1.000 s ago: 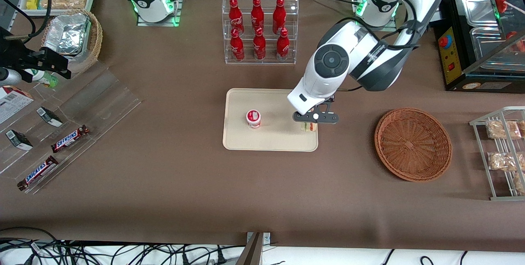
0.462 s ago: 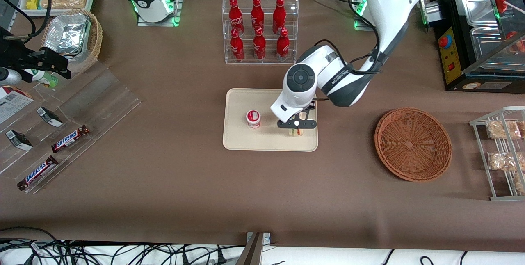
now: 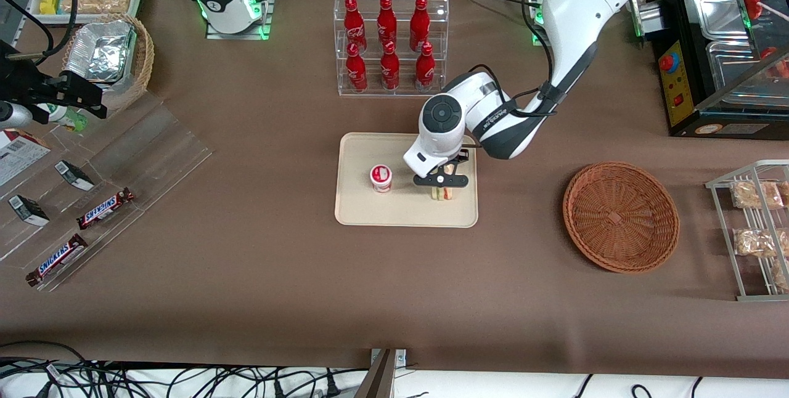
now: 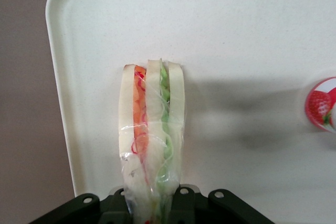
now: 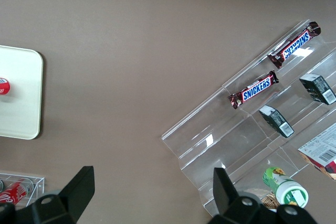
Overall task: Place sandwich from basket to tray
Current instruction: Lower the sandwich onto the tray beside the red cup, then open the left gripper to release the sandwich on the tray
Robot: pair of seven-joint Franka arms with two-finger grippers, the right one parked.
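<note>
My left gripper [image 3: 441, 187] is over the cream tray [image 3: 370, 213], shut on the wrapped sandwich [image 3: 442, 193]. In the left wrist view the sandwich [image 4: 151, 129] stands on edge, pale bread with red, orange and green filling, held between my fingers with its free end over the tray [image 4: 252, 35], near the tray's rim. The reddish-brown wicker basket [image 3: 621, 216] is empty, toward the working arm's end of the table.
A small red-and-white cup [image 3: 381, 177] stands on the tray beside the sandwich. A clear rack of red bottles [image 3: 388, 44] is farther from the front camera. A wire rack with packaged snacks [image 3: 755, 225] stands past the basket. A clear display with candy bars [image 3: 105, 208] lies toward the parked arm's end.
My gripper has carried the sandwich from the tray's edge nearest the basket further in over the tray, toward the cup, and lower. The cup and basket have not moved.
</note>
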